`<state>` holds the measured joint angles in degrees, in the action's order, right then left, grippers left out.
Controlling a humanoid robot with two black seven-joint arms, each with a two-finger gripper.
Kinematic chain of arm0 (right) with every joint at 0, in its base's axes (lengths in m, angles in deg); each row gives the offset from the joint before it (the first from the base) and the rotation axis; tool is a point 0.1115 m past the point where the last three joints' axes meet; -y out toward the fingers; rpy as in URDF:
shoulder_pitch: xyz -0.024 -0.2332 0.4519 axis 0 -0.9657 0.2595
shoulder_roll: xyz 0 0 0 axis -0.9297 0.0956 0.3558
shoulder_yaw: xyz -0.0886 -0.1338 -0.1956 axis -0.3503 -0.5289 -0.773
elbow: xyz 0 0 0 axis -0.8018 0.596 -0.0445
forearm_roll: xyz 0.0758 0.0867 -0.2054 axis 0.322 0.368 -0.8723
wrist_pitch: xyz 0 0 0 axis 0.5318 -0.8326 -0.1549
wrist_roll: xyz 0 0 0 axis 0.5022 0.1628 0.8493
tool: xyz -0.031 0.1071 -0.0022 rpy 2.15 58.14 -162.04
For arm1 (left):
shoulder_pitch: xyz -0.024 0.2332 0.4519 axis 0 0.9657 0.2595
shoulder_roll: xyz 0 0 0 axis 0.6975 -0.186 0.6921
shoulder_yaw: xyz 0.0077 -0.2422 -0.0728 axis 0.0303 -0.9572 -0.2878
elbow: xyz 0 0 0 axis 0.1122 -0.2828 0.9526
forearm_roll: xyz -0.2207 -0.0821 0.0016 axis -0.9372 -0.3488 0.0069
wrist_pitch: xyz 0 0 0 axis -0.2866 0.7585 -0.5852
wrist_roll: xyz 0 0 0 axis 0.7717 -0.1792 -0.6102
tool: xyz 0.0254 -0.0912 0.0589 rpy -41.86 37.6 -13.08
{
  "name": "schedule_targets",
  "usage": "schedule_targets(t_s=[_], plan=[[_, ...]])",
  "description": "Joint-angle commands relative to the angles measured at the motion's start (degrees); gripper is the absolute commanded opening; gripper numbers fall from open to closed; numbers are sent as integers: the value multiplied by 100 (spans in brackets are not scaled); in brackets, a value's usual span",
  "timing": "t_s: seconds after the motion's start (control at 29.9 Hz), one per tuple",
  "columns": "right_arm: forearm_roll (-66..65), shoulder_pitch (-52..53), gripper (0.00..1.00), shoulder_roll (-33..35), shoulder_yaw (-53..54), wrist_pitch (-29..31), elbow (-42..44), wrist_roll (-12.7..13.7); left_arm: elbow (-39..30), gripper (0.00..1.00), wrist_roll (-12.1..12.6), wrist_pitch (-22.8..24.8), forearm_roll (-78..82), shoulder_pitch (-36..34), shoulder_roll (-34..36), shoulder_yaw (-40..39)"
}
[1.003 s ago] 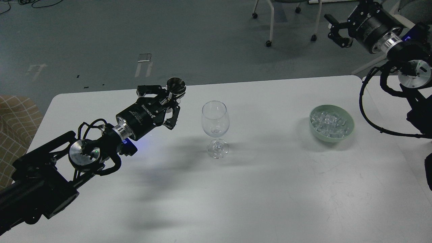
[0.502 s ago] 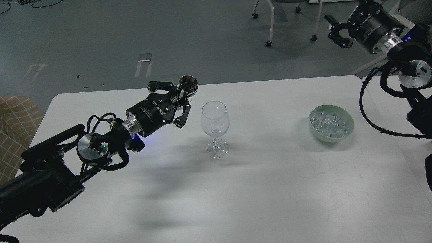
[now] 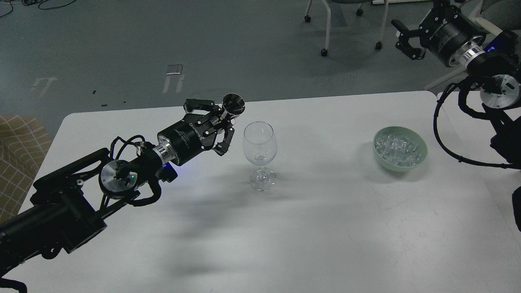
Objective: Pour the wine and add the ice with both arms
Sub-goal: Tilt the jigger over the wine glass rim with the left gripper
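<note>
One white table [image 3: 325,228] fills the lower frame, with grey floor and chair legs [image 3: 328,28] beyond it at the top. Two black arms enter the view. The left arm [image 3: 61,215] rises from the lower left corner toward frame centre; its gripper body carries white lettering that appears to read "ROBOTIQ", seen inverted. The left gripper [image 3: 222,122] is clamped on a small metal cup [image 3: 234,103], whose open mouth is tilted toward the camera, just left of the rim of a wine glass [image 3: 259,152]. The glass stands upright at table centre and looks empty. The right arm [image 3: 494,93] occupies the upper right corner, raised above the table edge; the right gripper [image 3: 407,38] points left with its fingers spread, gripping nothing. Lettering on its body is illegible. A pale green bowl [image 3: 421,156] sits at centre right, well apart from the glass, holding the ice [image 3: 397,148] in a heap.
</note>
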<state>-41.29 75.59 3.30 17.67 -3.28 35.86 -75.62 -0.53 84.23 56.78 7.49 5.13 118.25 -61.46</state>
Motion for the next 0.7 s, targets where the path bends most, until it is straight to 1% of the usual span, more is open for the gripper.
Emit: schedule_targets(t_s=[0.0, 0.5, 0.67], plan=[[-7, 0, 100, -1, 0, 0, 1, 0, 9, 0, -70, 1, 85, -4, 9, 2], [1, -27, 100, 8, 8, 0, 1, 0, -8, 0, -70, 1, 234, -83, 17, 11], [1, -27, 100, 8, 8, 0, 1, 0, -17, 0, -113, 1, 498, -92, 17, 11]])
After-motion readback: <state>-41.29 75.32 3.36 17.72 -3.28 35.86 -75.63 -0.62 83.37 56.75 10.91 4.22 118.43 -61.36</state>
